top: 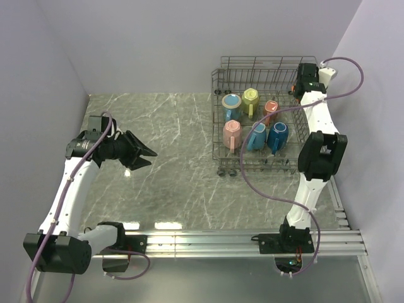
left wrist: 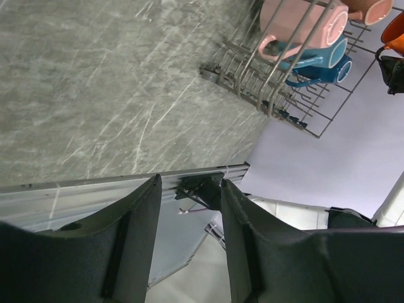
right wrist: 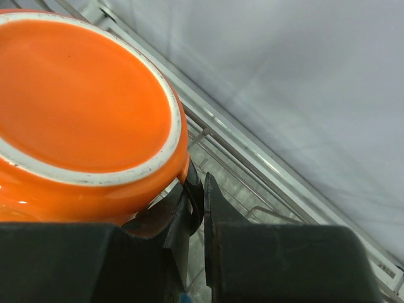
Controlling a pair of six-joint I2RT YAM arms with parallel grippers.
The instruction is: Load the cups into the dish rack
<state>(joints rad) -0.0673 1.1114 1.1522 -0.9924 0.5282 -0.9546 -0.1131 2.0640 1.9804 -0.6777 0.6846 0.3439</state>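
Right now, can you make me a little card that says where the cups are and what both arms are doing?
rack: far right part of the table
cups in rack: six: light blue, yellow-green, salmon, pink, blue, dark blue
seventh cup: orange cup, bottom showing, at the rack's back right corner
right tool: shut on the orange cup
left tool: open, empty, over the table

Seven cups (top: 231, 132), one dish rack (top: 265, 65), two robot arms (top: 69, 183).
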